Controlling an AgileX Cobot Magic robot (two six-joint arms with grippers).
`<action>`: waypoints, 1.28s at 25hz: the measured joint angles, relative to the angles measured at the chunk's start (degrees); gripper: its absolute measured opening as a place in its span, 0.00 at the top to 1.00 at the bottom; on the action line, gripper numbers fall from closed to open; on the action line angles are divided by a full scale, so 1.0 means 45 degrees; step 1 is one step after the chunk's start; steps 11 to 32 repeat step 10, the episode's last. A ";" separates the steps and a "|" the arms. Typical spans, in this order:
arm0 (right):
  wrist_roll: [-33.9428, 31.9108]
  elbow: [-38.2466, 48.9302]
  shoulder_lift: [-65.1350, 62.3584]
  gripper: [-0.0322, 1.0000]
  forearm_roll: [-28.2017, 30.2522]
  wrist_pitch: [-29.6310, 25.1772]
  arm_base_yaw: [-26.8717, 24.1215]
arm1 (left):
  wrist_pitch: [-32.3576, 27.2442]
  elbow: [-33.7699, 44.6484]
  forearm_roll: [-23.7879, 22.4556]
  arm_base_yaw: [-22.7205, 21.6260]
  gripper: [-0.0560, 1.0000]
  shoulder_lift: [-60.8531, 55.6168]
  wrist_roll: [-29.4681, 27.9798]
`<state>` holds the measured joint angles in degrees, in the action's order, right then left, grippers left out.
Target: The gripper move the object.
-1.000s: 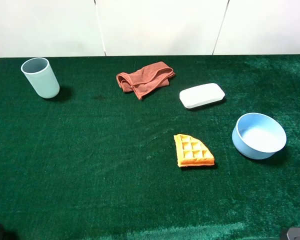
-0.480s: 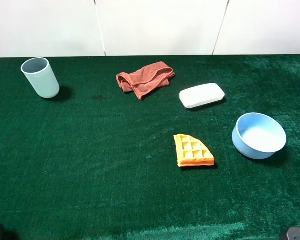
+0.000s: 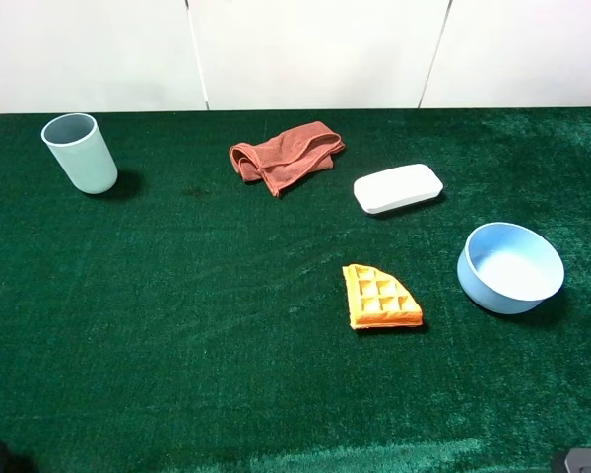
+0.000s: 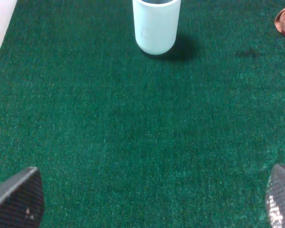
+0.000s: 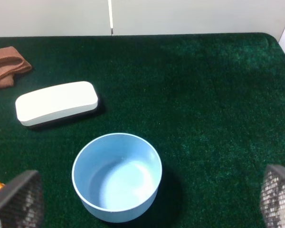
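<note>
A dark green felt-covered surface (image 3: 177,325) fills nearly the whole exterior high view, its far edge running along a plain white panelled wall (image 3: 305,49). The near half and the left middle of the green felt are bare, giving wide open room there; the things sit in the far and right parts.

The round light-blue plastic bowl (image 3: 510,267) stands upright near the right edge of the surface, mouth up, its paler inside showing, touching nothing. In the right wrist view it lies between the two dark fingertips of the right gripper (image 5: 142,199), whose jaws are spread wide and hold nothing. Behind the bowl lies a flat white rounded case (image 3: 398,188), apart from it. A crumpled rust-brown cloth (image 3: 284,156) lies near the far edge at the middle. A tall pale blue-green plastic cup (image 3: 80,153) stands upright at the far left corner; the left gripper (image 4: 152,204) faces it from well back, jaws wide apart and empty. An orange waffle wedge (image 3: 379,298) lies left of the bowl, well apart.
</note>
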<state>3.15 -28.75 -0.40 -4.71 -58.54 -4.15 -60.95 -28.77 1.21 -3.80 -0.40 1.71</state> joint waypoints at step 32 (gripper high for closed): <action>-0.0012 0.0000 0.0000 0.30 0.0000 0.0000 0.0000 | 0.0000 0.0000 0.0000 0.0000 0.07 0.0000 0.0000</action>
